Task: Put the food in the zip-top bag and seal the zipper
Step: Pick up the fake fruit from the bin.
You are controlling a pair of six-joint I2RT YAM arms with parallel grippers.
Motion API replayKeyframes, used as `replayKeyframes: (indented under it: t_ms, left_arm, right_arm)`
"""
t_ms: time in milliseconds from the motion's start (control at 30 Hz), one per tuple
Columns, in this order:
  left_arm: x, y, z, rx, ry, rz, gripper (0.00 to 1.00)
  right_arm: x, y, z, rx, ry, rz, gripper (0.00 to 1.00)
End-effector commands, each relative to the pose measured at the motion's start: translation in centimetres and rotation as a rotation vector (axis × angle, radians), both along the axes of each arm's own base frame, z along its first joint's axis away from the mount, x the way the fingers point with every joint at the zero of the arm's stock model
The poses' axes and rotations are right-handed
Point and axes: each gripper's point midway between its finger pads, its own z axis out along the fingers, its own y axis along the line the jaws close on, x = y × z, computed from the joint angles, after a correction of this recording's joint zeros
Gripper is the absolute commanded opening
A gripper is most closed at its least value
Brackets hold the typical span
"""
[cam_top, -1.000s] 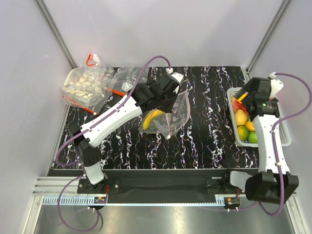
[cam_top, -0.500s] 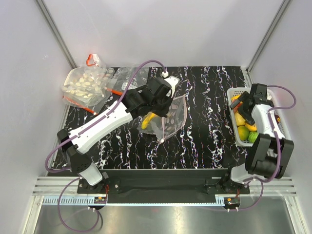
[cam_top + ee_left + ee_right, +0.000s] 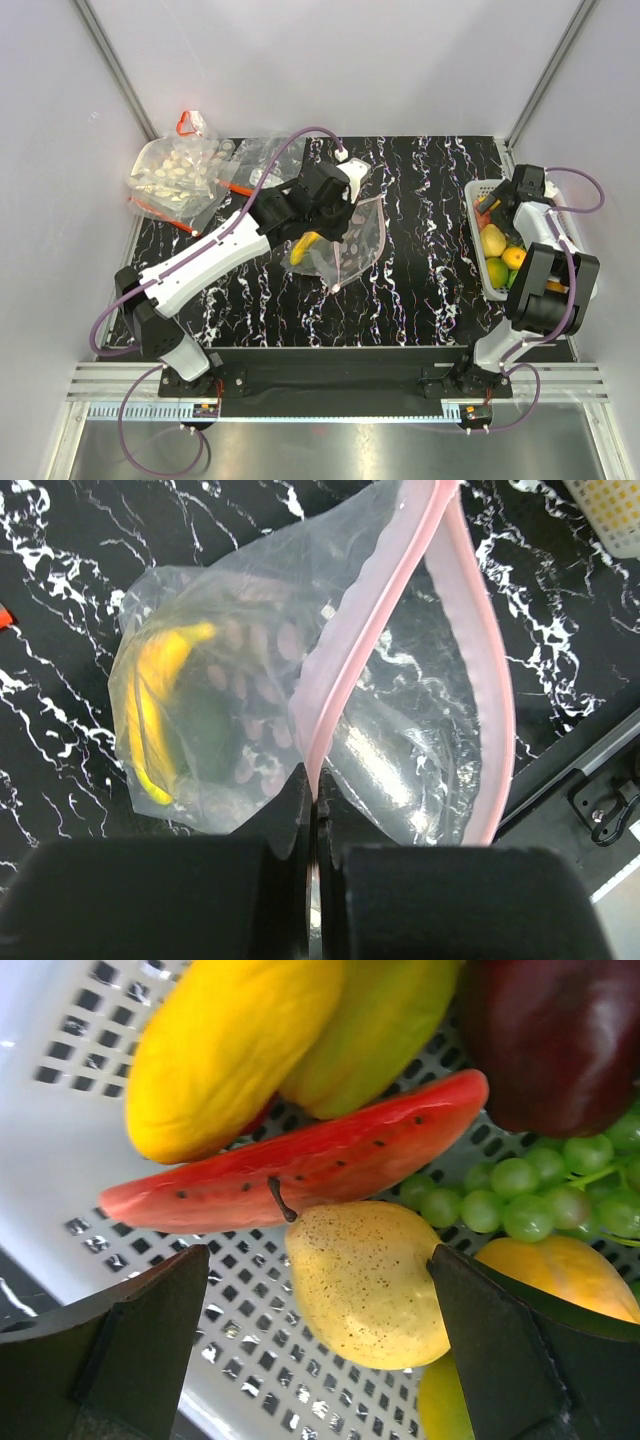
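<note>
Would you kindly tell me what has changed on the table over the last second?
The right arm folded up sharply at its elbow. Its open right gripper now straddles the pear in the white basket without holding it. The left arm swung its elbow leftward, nudging the bag's low corner. Unchanged: the left gripper stays shut on the zip-top bag, with the banana inside.

A laboratory robot cell is indicated. The desk point(image 3: 420, 270) is enclosed by white panels point(image 3: 330, 60) and aluminium struts point(image 3: 113, 62), and fronted by a slotted rail point(image 3: 110, 383).
</note>
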Motion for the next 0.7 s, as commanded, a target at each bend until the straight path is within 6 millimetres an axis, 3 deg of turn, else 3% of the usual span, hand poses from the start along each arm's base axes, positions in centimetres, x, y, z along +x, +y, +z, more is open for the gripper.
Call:
replayKeyframes:
  t_ms: [0, 167, 267, 600, 667]
  left_arm:
    - [0.3, -1.2, 3.4, -0.09, -0.061, -0.042, 0.0]
    - [0.2, -1.4, 3.4, -0.107, -0.067, -0.051, 0.0]
    - [-0.1, -1.2, 3.4, -0.109, -0.06, -0.055, 0.0]
    - [-0.3, -1.2, 3.3, -0.113, -0.061, -0.066, 0.0]
    - [-0.3, -1.2, 3.0, -0.108, -0.06, -0.066, 0.0]
  right_arm:
    - [-2.3, 0.2, -1.3, -0.003, 0.084, -0.02, 1.0]
    - [-3.3, 0.3, 0.2, -0.019, 0.04, -0.034, 1.0]
    - [-3.9, 0.5, 0.1, -0.011, 0.053, -0.035, 1.0]
    - [-4.2, 1.0, -1.9, 0.016, 0.087, -0.02, 1.0]
    - [-4.1, 1.0, -2.5, 0.021, 0.1, -0.023, 0.95]
